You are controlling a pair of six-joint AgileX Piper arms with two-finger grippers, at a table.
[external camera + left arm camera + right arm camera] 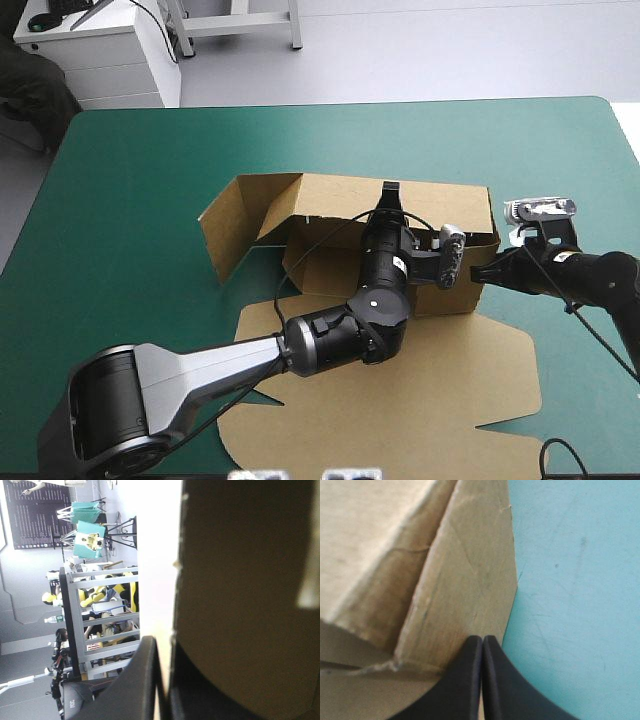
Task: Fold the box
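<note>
Looking down, we see the brown box [440, 205] at mid-frame on the smooth teal-green cover [140, 200], walls raised, its notched lid flat toward the lower edge. We find the left gripper [388, 189] clamped on the far wall's rim. The right gripper [478, 272], fingers pressed into one point, touches the creased right-end flap.

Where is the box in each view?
High view: the box at the middle of the teal-green cover, walls raised, lid flat on the near side.
Left wrist view: its wall, dark, between the left fingers.
Right wrist view: its end flap, just ahead of the shut right fingers.
Shared: that cover, in high and right wrist views only.
</note>
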